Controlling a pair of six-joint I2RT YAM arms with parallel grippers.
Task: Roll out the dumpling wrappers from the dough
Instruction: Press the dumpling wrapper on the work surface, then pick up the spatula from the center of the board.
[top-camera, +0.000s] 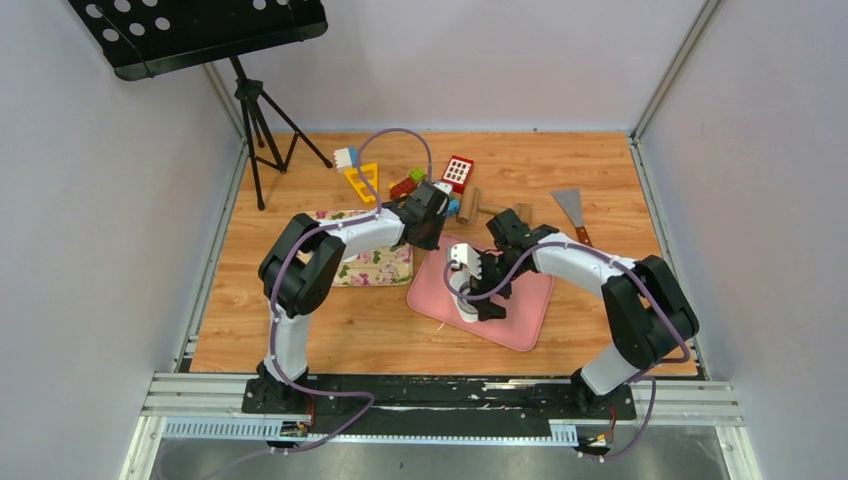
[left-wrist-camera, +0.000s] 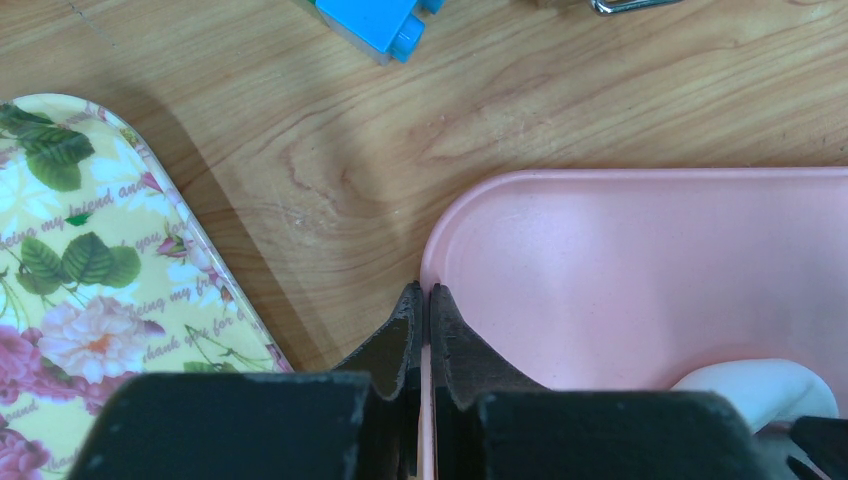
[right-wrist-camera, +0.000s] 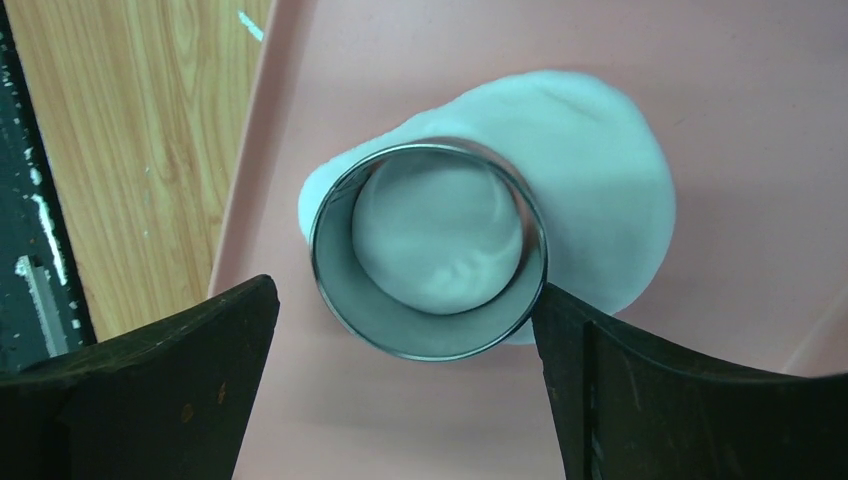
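Observation:
The dough is a flattened white sheet on the pink tray. A small metal ring stands on the sheet's near edge, with dough filling its inside. My right gripper is open above the ring; one finger's tip touches the rim and the other stands apart. In the top view the right gripper hovers over the dough. My left gripper is shut on the pink tray's rim at its far left corner. No separate round wrapper shows.
A floral tray lies left of the pink tray and shows in the left wrist view. Toy blocks, a wooden rolling pin and a scraper lie behind. A tripod stands far left.

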